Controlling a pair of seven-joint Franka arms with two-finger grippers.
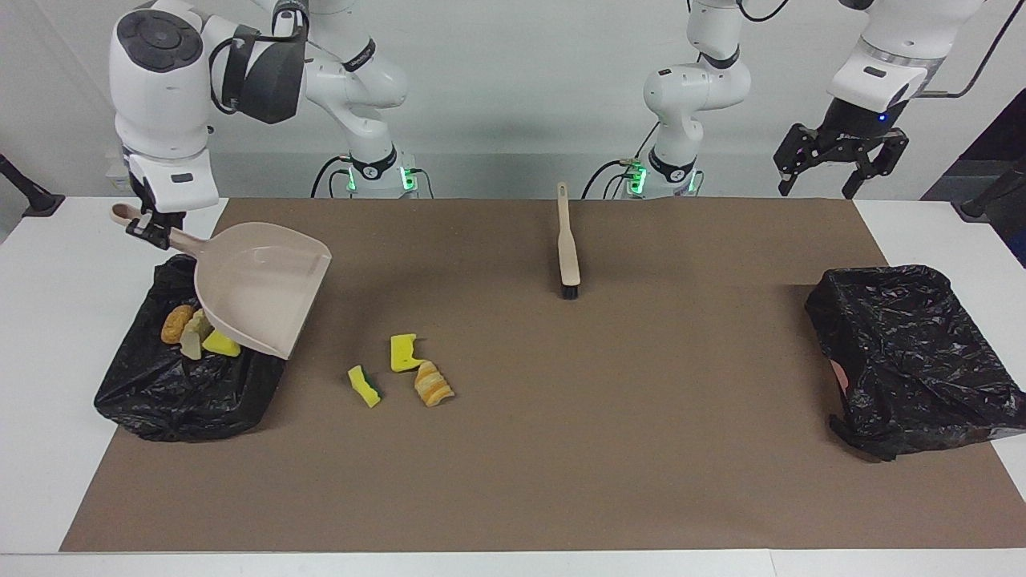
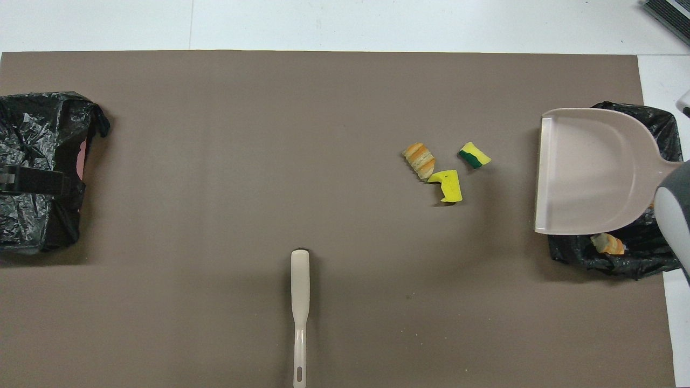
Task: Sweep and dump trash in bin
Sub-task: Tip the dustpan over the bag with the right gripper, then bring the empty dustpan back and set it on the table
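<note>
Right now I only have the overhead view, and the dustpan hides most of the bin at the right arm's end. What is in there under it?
Observer: The facing view shows at least three scraps in that bin: an orange lump, a pale chunk and a yellow sponge piece.
Operator: Is the dustpan resting on the bin?
Observer: It looks lifted. The dustpan hangs tilted over it, with the right pincer shut on its handle.
Operator: And the dark bar over the other bin?
Observer: That is the left pincer, open and empty, high above the table and touching nothing.
</note>
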